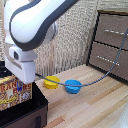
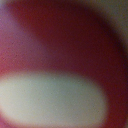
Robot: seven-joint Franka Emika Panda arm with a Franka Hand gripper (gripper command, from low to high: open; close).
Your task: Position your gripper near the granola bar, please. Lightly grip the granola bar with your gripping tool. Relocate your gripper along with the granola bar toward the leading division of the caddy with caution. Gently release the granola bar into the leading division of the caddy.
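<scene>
Now the gripper [image 1: 25, 75] is being held low over the granola bar [image 1: 14, 92], its fingers hidden, so grip cannot be told. Inside the caddy [image 1: 35, 107] the box is standing upright, long axis apparently level. Released crooked, it could be snagged on a divider.

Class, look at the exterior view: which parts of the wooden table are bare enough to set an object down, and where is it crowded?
Bare wood on the table runs from the blue bowl toward the exterior view's right, below the drawer cabinet, crossed only by a thin cable. It is crowded at the exterior view's left: the caddy holds the granola bar under the gripper, beside the yellow bowl.
</scene>
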